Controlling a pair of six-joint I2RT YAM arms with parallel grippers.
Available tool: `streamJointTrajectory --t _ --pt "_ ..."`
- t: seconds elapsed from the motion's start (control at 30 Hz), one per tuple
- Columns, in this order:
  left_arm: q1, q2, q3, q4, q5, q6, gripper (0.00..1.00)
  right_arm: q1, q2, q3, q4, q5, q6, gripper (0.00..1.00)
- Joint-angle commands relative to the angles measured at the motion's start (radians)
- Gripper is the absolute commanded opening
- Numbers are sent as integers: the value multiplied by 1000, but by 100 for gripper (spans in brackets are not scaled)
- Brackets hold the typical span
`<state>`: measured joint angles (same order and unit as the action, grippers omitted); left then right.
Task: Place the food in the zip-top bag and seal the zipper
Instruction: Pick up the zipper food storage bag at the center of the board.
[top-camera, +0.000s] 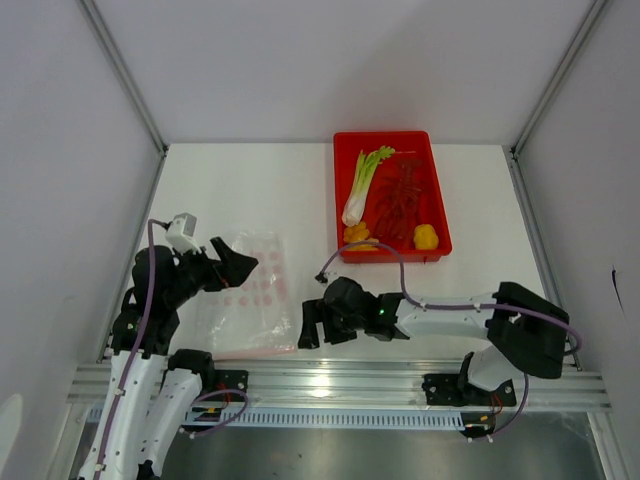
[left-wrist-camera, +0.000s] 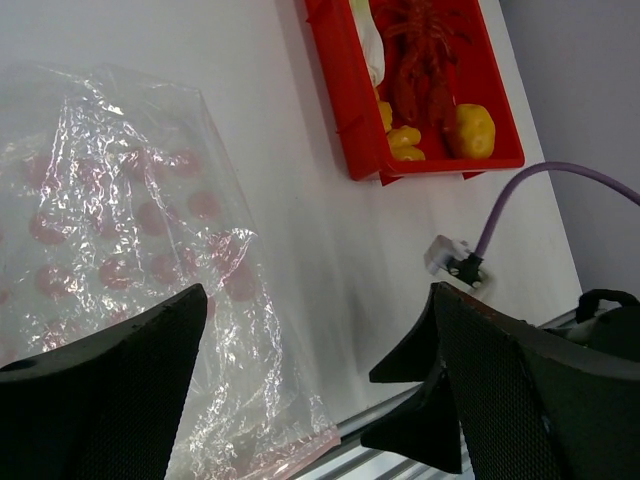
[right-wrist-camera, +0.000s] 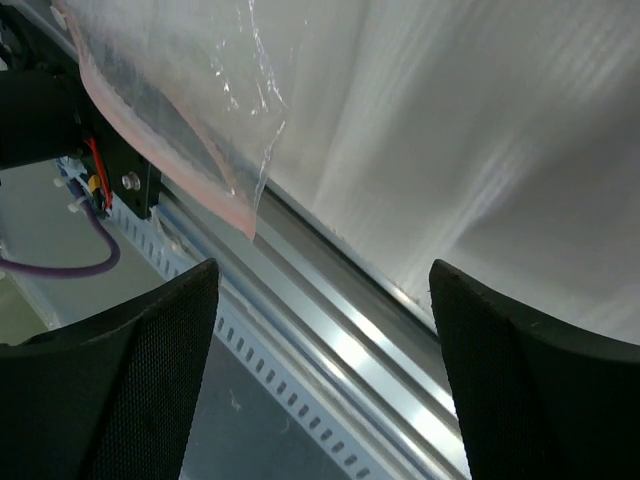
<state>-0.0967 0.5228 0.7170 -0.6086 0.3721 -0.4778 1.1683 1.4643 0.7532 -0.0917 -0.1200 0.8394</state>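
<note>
white table (top-camera: 250, 190): left gripper (left-wrist-camera: 315, 292) and right gripper (right-wrist-camera: 322, 268) gape empty; food (left-wrist-camera: 425, 70) shows only from left wrist and top.

Even, diffuse light is flooding the white table (top-camera: 250, 190) from overhead, casting only faint, soft-edged shadows in the top view. In the left wrist view, glare is sparkling off the creases of the zip-top bag (left-wrist-camera: 120, 200), while the red tray (left-wrist-camera: 350, 110) is showing crisp and saturated. The left gripper (left-wrist-camera: 318, 290) is rendering as near-black masses along the bottom edge. In the right wrist view, the table is showing as dull, streaky grey and a hard highlight is streaking along the metal rail (right-wrist-camera: 330, 330).
</note>
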Motion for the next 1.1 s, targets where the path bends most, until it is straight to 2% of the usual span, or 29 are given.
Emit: streamJointTrajectory --t 0.0,0.17,0.27,0.37,0.4,0.5,0.57,0.6,0.77,0.93,1.03,1.07 --pt "3 -3 42 10 56 25 96 7 91 21 217 -29 1 86" --pt "3 2 52 10 86 57 93 -18 195 20 384 -134 9 79" --pt "3 8 59 10 93 70 92 -33 249 29 469 -170 18 72" --pt "3 16 79 10 109 84 91 -53 306 44 538 -239 50 54" --pt "3 20 87 10 116 90 90 -59 317 43 587 -277 59 41" --pt "3 29 108 4 125 110 87 -91 326 41 659 -329 104 17" --pt "3 37 122 -5 120 128 86 -124 312 58 656 -346 116 9" --pt "3 39 128 -8 125 137 86 -139 304 69 635 -355 116 2" --pt "2 54 170 -23 120 192 82 -260 261 182 520 -444 101 0" --pt "-29 77 187 -29 120 235 77 -367 252 314 319 -504 64 0" --pt "-118 100 191 -46 -2 261 78 -438 272 394 234 -562 69 0" --pt "-185 106 199 -51 -39 268 78 -455 277 406 227 -596 79 0"
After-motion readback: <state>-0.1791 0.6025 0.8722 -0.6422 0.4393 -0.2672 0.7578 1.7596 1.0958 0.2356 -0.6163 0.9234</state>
